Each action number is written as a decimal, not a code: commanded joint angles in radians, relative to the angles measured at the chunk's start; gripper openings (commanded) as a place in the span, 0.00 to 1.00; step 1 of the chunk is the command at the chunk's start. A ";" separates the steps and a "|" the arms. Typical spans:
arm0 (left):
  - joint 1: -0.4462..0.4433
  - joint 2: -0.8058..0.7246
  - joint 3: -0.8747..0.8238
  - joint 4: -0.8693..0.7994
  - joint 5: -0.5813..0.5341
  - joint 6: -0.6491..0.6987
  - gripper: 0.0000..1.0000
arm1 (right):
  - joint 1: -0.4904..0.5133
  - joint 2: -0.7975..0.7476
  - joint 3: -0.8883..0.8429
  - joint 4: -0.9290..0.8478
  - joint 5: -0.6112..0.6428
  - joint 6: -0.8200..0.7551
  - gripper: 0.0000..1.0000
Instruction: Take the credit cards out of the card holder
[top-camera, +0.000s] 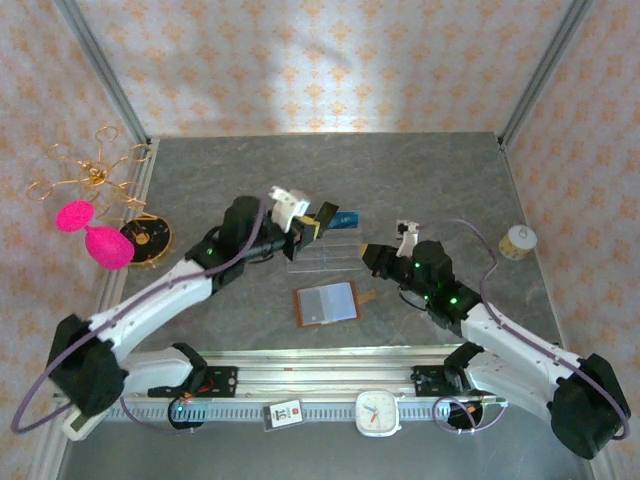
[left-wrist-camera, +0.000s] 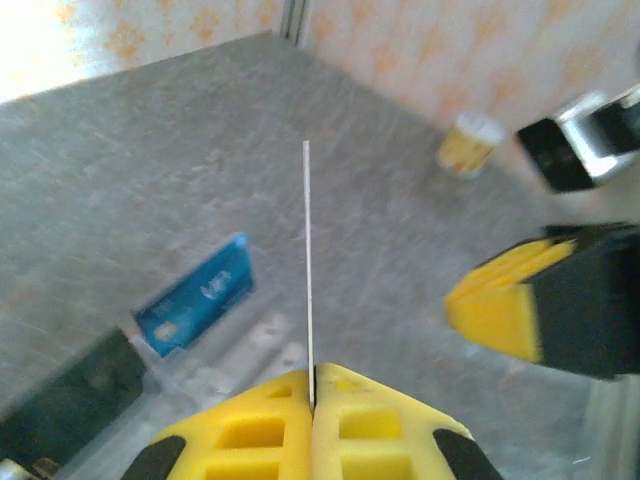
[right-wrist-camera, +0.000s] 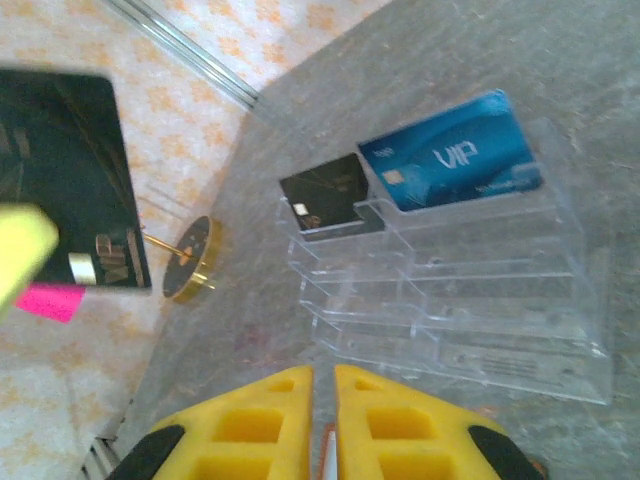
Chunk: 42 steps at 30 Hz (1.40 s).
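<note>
- The left gripper (left-wrist-camera: 312, 388) is pressed together on a black card (right-wrist-camera: 70, 170), which it holds by one edge, clear of the surface (top-camera: 440, 180).
- The right gripper (right-wrist-camera: 322, 410) is close beside it. Its fingers stand a narrow slit apart, with nothing between them.
- A clear tray (right-wrist-camera: 480, 320) lies on the surface below the left gripper.
- A blue card (right-wrist-camera: 450, 155) and a second black card (right-wrist-camera: 322, 195) sit side by side in the tray's far slots.
- The wallet (top-camera: 327, 303) lies open and flat just on the near side of the tray, between the two arms.
</note>
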 joint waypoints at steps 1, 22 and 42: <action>0.028 0.108 0.173 -0.424 -0.018 0.464 0.00 | -0.018 -0.007 -0.020 -0.022 -0.053 -0.026 0.12; 0.225 0.443 0.635 -0.782 0.127 1.032 0.00 | -0.120 0.143 0.057 -0.084 -0.084 -0.081 0.06; 0.254 0.521 0.648 -0.814 0.139 1.129 0.00 | -0.139 0.229 0.140 -0.116 -0.074 -0.098 0.05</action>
